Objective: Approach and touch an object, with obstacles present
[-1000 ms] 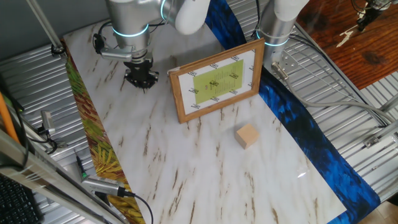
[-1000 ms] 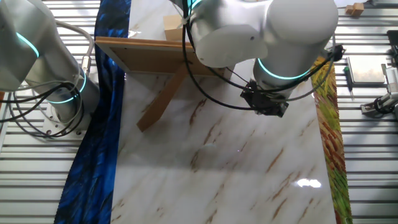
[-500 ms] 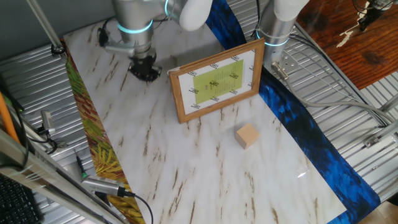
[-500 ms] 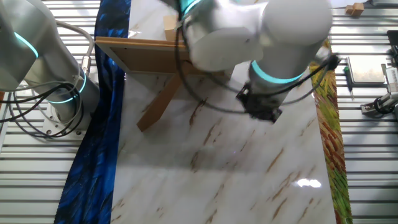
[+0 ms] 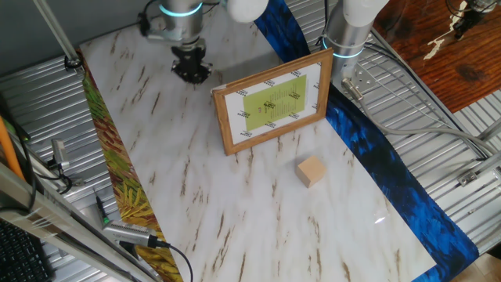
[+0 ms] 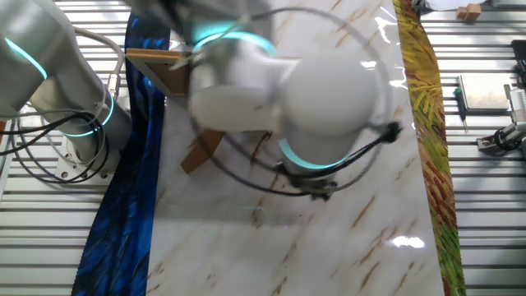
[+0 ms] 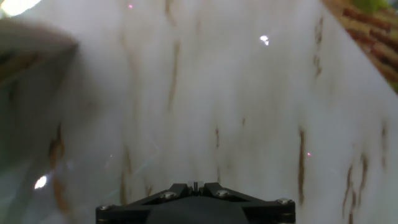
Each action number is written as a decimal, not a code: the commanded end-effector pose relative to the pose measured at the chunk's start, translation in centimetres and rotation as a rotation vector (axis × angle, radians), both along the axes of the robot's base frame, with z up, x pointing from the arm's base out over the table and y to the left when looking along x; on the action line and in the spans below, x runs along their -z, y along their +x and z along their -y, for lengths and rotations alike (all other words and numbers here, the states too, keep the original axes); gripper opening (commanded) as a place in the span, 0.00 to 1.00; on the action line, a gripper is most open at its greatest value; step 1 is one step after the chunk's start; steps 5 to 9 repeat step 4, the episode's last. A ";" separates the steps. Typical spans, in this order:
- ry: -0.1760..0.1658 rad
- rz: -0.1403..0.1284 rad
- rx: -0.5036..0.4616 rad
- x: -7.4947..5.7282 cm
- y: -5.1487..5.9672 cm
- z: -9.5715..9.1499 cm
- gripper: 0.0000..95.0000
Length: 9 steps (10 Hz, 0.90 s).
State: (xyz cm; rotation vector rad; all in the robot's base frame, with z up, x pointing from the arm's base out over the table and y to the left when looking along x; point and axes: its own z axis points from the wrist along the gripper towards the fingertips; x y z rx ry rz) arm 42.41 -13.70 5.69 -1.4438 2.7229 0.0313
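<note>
Wooden cube (image 5: 311, 171) sits on my marble tabletop (image 5: 235, 211), in front of the upright framed board (image 5: 272, 102) and clear of it. My gripper (image 5: 191, 71) hangs above the table behind the board's far corner, well apart from the cube. Its fingers are closed; nothing shows between them.

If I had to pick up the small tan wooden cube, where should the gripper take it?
Grip the small tan wooden cube across two opposite side faces, coming from above. It sits flat on the marble table, apart from the upright wooden-framed board, with its sides free.
</note>
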 end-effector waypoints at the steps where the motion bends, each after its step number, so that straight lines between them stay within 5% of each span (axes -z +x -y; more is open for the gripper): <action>1: 0.000 0.005 0.015 -0.2 -2.4 0.6 0.00; 9: 0.002 0.010 0.007 -0.2 -2.7 0.7 0.00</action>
